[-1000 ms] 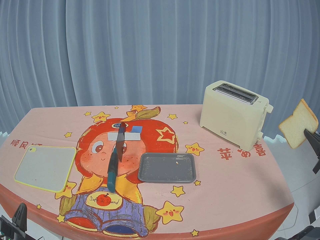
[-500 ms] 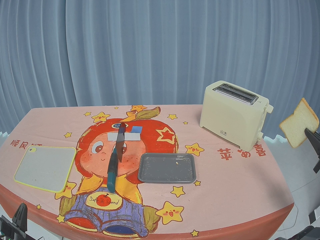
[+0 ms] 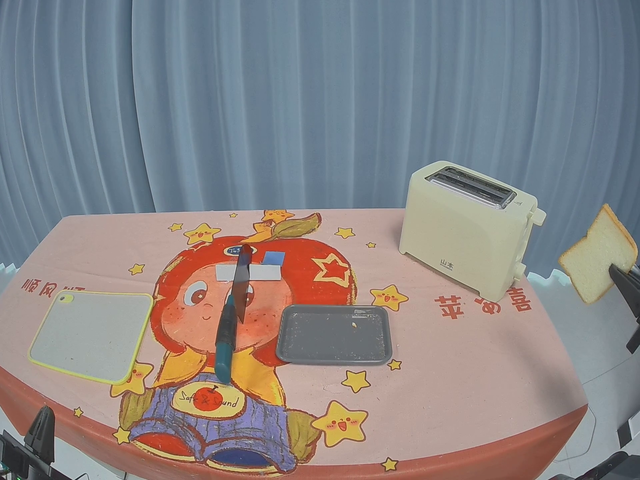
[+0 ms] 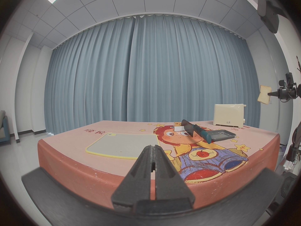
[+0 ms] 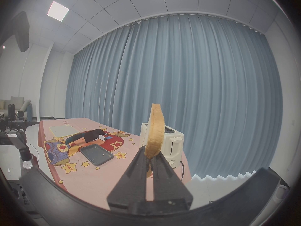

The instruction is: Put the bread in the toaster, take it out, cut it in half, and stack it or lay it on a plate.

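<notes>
A slice of white bread hangs in the air off the table's right edge, to the right of the cream two-slot toaster. My right gripper is shut on the slice's lower corner. In the right wrist view the bread stands edge-on and upright between the fingers of the right gripper, with the toaster behind it. Its slots are empty. My left gripper is shut on nothing, low in front of the table's left corner.
A grey tray-like plate lies at the table's middle with crumbs in it. To its left a teal-handled knife lies pointing away from me. A yellow-rimmed cutting board sits at the front left.
The bread and the right gripper have dipped slightly. Nothing on the table has moved.
</notes>
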### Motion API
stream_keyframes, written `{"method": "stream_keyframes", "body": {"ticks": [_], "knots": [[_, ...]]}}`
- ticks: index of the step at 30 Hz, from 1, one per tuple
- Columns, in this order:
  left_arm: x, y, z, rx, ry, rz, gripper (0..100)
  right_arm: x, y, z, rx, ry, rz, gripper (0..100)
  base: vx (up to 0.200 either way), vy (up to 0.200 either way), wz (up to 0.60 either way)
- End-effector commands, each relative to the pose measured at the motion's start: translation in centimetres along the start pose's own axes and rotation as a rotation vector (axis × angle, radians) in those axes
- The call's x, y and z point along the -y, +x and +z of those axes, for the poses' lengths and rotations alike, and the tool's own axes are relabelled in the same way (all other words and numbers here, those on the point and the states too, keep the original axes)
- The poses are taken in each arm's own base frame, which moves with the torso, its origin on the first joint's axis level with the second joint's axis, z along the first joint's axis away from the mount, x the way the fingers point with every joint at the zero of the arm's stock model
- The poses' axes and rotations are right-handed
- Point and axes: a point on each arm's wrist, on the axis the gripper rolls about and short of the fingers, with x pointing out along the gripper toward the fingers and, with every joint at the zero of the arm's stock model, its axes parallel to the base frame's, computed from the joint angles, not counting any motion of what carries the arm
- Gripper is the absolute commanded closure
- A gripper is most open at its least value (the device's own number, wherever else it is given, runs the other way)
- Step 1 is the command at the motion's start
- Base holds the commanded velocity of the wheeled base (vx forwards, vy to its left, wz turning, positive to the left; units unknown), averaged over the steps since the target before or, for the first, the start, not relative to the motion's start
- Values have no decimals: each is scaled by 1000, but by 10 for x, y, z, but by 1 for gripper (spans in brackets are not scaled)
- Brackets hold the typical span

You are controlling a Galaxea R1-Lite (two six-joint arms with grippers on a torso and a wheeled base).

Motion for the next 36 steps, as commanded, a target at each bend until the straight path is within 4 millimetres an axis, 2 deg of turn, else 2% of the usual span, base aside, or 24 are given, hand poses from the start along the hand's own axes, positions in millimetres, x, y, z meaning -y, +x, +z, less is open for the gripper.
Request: {"method": "stream_keyframes", "body": {"ticks": [1, 4, 9, 18, 23, 32, 36], "knots": [[0, 0, -5, -3, -2, 4, 100, -2, -3, -1, 5, -6, 4, 100, 0, 0, 0], [0, 0, -5, -1, 1, 0, 100, -3, -6, 3, 31, -16, 16, 100, 0, 0, 0], [0, 0, -5, -1, 0, 0, 100, -2, -1, 9, 38, -20, 53, 100, 0, 0, 0], [0, 0, -5, -1, 0, 0, 100, -2, 6, 0, -11, 3, 80, 100, 0, 0, 0], [0, 0, -5, -1, 0, 0, 100, -4, 6, -11, -52, 24, 90, 100, 0, 0, 0], [0, 0, -5, -1, 0, 0, 100, 5, 25, -9, -95, 47, 109, 100, 0, 0, 0], [0, 0, -5, -1, 0, 0, 100, 12, 39, -3, -110, 57, 112, 100, 0, 0, 0]]}}
